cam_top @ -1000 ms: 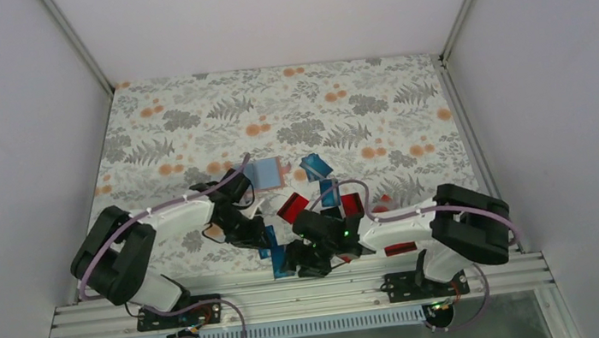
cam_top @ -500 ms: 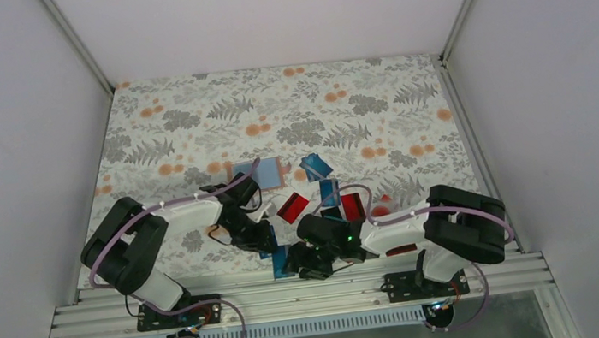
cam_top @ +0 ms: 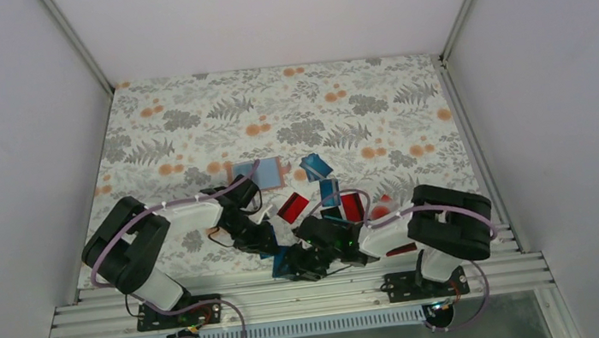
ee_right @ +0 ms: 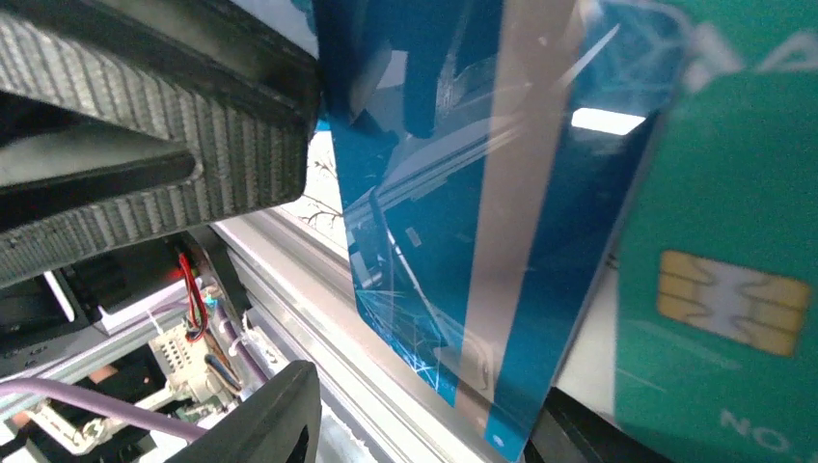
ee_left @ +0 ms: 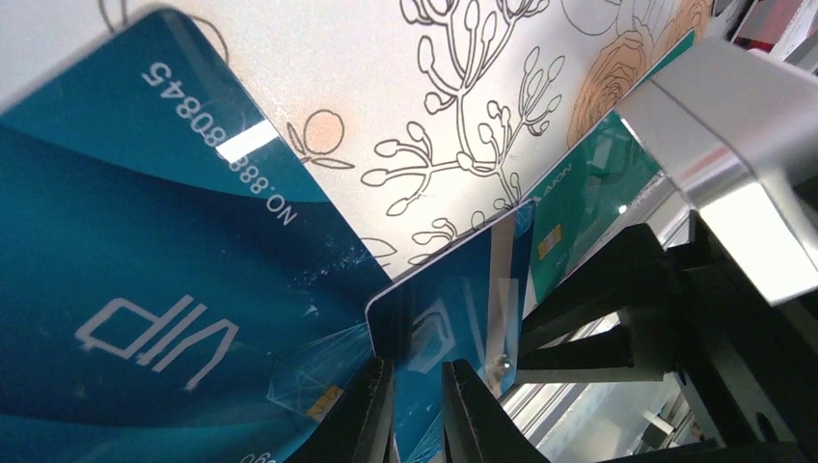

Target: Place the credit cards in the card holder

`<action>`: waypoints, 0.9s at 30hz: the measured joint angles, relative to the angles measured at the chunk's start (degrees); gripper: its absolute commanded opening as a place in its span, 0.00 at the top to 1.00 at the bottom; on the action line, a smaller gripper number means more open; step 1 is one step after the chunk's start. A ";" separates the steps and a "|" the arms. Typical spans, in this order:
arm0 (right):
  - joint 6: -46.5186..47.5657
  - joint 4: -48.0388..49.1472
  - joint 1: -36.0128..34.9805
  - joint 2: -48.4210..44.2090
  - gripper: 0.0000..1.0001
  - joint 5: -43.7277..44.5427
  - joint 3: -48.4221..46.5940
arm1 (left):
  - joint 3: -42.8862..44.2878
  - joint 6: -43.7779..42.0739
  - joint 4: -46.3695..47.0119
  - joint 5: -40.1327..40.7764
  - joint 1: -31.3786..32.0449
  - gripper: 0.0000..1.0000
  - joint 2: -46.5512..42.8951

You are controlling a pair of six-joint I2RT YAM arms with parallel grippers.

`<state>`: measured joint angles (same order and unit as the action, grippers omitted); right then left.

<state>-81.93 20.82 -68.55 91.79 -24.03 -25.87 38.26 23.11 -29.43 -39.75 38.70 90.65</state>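
Observation:
A blue credit card [ee_left: 463, 318] with a silver stripe overhangs the table's near edge; it also shows in the right wrist view [ee_right: 453, 241] and the top view [cam_top: 278, 261]. My left gripper [ee_left: 417, 410] is nearly shut, its tips resting on this card. My right gripper [ee_right: 424, 429] is open, with the card's overhanging edge between its jaws. Both grippers meet at the near edge in the top view, left [cam_top: 268, 243] and right [cam_top: 291, 265]. The card holder [cam_top: 266, 175], tan-rimmed with a pale blue face on top, lies farther back.
A blue VIP card [ee_left: 145, 289] and a teal chip card [ee_left: 588, 193] lie beside the held one. More blue cards [cam_top: 315, 165] and red cards [cam_top: 292, 208] lie mid-table. An aluminium rail [ee_right: 318, 289] runs along the near edge. Grey walls enclose the table.
Both arms have stayed close to the near edge. The right gripper has shifted slightly left and lower around the blue card, and the left gripper has come closer to it.

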 measured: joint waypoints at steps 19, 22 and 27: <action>-1.38 13.07 1.51 3.23 0.96 -0.50 4.79 | -0.57 0.33 0.33 -0.50 -0.07 0.90 -0.20; -1.31 13.92 1.81 3.41 0.96 -0.85 4.90 | -0.52 0.37 -0.48 0.83 -0.02 0.88 -0.96; -0.04 13.94 2.43 2.08 0.96 0.09 4.74 | 1.97 0.70 -4.46 5.81 0.02 0.76 -5.84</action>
<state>-81.97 34.76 -66.13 93.86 -23.94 -21.12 40.23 23.81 -33.89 -33.93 38.72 84.82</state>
